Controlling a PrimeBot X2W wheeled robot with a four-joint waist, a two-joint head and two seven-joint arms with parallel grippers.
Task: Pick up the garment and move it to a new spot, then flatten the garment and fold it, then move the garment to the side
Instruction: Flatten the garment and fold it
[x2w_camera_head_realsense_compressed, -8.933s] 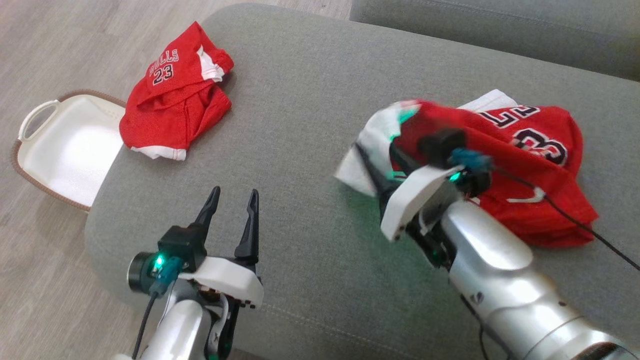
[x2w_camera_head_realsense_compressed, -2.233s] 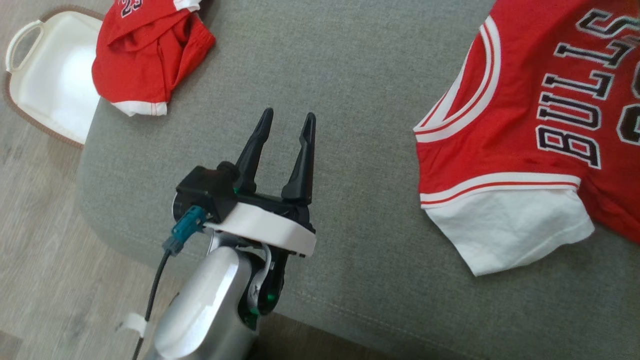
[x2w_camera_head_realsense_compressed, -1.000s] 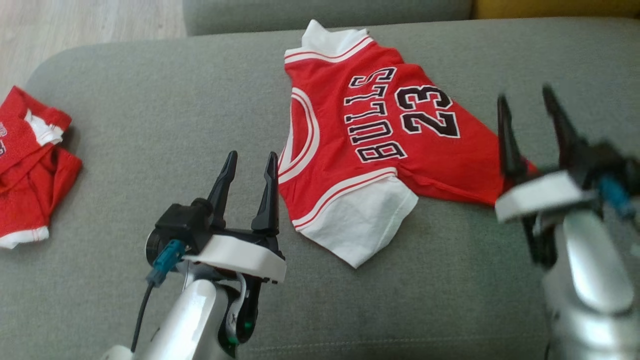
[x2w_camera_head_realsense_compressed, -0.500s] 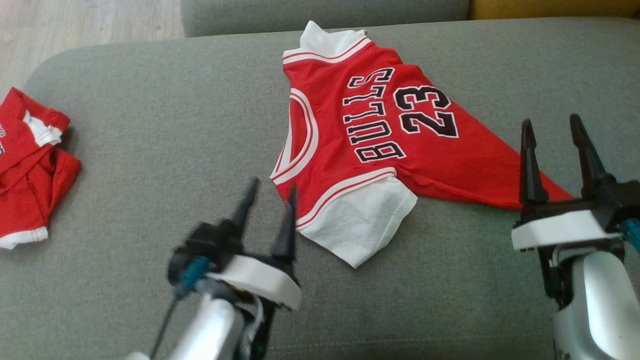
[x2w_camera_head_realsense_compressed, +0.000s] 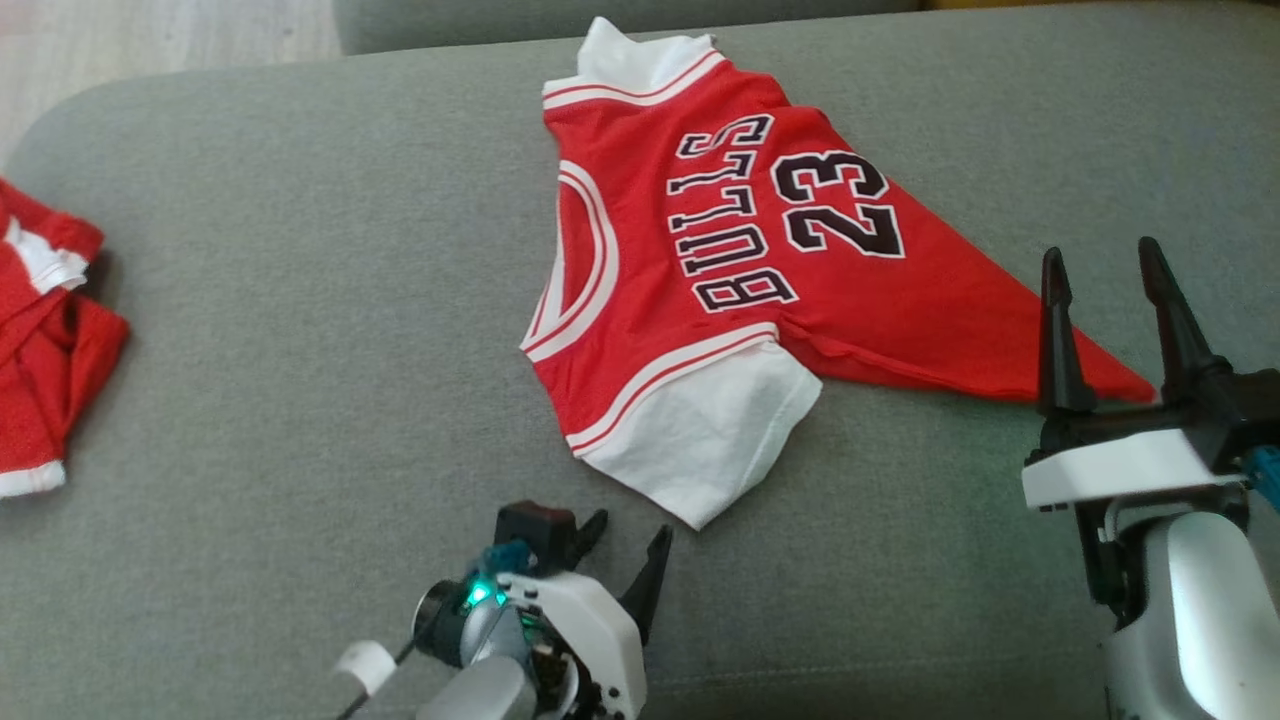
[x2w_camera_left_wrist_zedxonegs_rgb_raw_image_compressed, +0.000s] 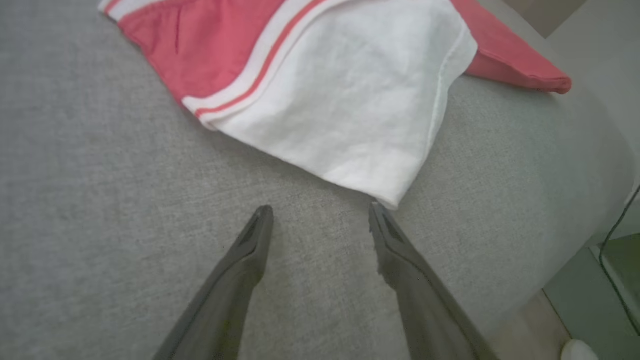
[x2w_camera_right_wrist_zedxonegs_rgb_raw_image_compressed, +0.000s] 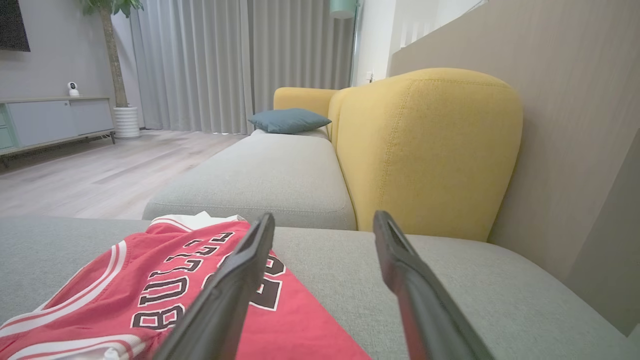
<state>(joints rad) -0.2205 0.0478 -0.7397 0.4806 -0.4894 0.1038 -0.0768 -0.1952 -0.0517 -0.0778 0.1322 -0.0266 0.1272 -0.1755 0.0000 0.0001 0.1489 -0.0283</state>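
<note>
Jersey (x2w_camera_head_realsense_compressed: 720, 260) on sofa (x2w_camera_head_realsense_compressed: 300, 300), left tool (x2w_camera_head_realsense_compressed: 630, 530) low by sleeve (x2w_camera_head_realsense_compressed: 700, 430), perhaps touching, right tool (x2w_camera_head_realsense_compressed: 1099, 252) level, both splayed.

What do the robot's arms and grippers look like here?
The left gripper and right gripper each have two long, black, tapering fingers on a black block over a white plate. The right forearm is silver-grey. A teal plug sits at each wrist, and a green light glows on the left.

A blue cushion (x2w_camera_right_wrist_zedxonegs_rgb_raw_image_compressed: 289, 120) lies on the grey sofa (x2w_camera_right_wrist_zedxonegs_rgb_raw_image_compressed: 270, 175) beside a yellow backrest (x2w_camera_right_wrist_zedxonegs_rgb_raw_image_compressed: 425, 150).
</note>
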